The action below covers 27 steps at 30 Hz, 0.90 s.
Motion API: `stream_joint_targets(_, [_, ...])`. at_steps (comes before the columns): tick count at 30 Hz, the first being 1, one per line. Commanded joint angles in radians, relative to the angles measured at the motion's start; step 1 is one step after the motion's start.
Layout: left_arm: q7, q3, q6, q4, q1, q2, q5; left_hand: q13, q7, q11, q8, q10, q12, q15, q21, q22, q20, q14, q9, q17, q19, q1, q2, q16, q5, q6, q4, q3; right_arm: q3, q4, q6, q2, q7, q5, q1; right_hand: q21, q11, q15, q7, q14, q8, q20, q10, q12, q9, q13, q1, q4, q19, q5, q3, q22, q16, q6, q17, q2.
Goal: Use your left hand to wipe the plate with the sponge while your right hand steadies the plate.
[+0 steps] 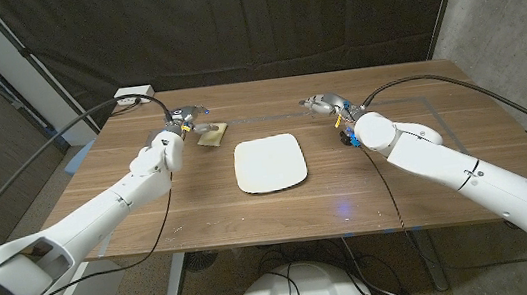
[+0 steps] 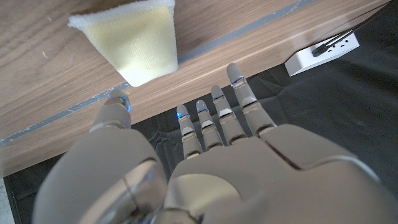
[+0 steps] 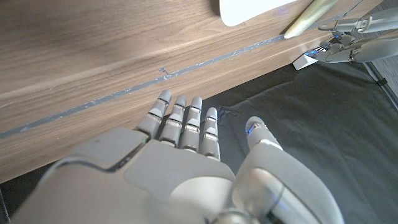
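So we're at the very start here, reaching step, nothing grabbed. The robot's left hand [image 1: 180,122] hovers at the far left part of the table with fingers apart and empty, and the wedge-shaped pale yellow foam sponge [image 1: 212,134] lies on the wood just beside its fingertips [image 2: 234,73], apparently not touched. The right hand [image 1: 327,105] is on the other side, also spread out and holding nothing, near the table's far edge.

Between them sits the white rounded-square plate [image 1: 270,163], middle of the brown wooden table [image 1: 200,201], apart from both hands.

My guess for next: the left hand has to close on the sponge, while the right comes inward and down to the plate's rim to pin it.

Count: one sponge, one plate, two hands.
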<state>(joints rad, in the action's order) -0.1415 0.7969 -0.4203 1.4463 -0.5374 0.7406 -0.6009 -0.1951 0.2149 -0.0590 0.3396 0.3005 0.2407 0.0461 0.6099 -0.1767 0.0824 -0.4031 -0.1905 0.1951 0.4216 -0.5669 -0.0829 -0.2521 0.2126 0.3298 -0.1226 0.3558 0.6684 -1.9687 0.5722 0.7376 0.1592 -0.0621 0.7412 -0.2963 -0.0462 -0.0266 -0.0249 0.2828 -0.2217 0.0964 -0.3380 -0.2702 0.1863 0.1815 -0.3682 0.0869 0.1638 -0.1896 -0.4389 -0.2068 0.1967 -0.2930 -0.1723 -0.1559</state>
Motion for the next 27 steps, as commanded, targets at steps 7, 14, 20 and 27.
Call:
stream_joint_targets(7, [0.043, 0.042, 0.056, -0.070, 0.046, -0.042, 0.039, 0.000, 0.004, -0.021, -0.028, 0.010, -0.008, 0.022, -0.014, 0.000, 0.004, 0.006, 0.000, 0.003, 0.007, -0.001, -0.001, 0.011, 0.004, -0.031, 0.005, -0.010, 0.001, -0.009, 0.016, 0.002, 0.001, 0.006, 0.006, -0.001, -0.002, -0.004, 0.000, 0.005, 0.004, 0.001, -0.007, 0.006, 0.002, 0.003, -0.006, 0.005, 0.000, 0.002, -0.001, -0.004, -0.005, -0.008, -0.004, 0.011])
stream_joint_targets(14, [0.052, 0.057, 0.055, -0.071, 0.055, -0.044, 0.031, 0.000, 0.000, -0.020, -0.027, 0.047, -0.003, 0.024, -0.018, 0.000, -0.006, -0.016, 0.000, 0.002, 0.021, -0.004, 0.000, 0.009, 0.005, -0.006, 0.007, -0.013, 0.003, -0.007, 0.020, 0.000, 0.003, 0.006, 0.006, 0.000, -0.001, -0.004, -0.001, 0.004, 0.006, -0.001, -0.008, 0.007, 0.002, 0.003, -0.005, 0.004, -0.001, 0.003, -0.001, -0.004, -0.006, -0.008, -0.005, 0.012])
stream_joint_targets(20, [0.055, 0.078, 0.028, -0.065, 0.060, -0.043, -0.008, 0.000, 0.000, -0.027, -0.023, 0.073, -0.002, 0.036, -0.015, 0.000, -0.014, -0.045, 0.000, 0.000, 0.053, -0.013, 0.002, 0.005, 0.006, 0.027, 0.006, -0.012, -0.001, -0.008, 0.016, 0.000, 0.007, 0.003, 0.012, 0.000, -0.002, -0.003, -0.001, 0.004, 0.007, -0.002, -0.008, 0.009, 0.002, 0.003, -0.004, 0.004, -0.002, 0.003, -0.001, -0.004, -0.007, -0.010, -0.005, 0.012])
stream_joint_targets(27, [0.076, 0.106, -0.006, -0.051, 0.061, -0.039, -0.055, 0.000, 0.000, -0.033, -0.034, 0.058, -0.014, 0.034, -0.022, 0.000, -0.017, -0.039, 0.000, -0.001, 0.050, -0.027, 0.008, 0.013, 0.007, 0.016, 0.003, -0.007, -0.005, -0.007, 0.018, -0.003, 0.013, -0.003, 0.018, 0.001, 0.000, -0.004, 0.000, 0.004, 0.007, -0.002, -0.012, 0.009, 0.002, 0.003, -0.003, 0.003, -0.002, 0.004, 0.000, -0.004, -0.007, -0.013, -0.006, 0.011])
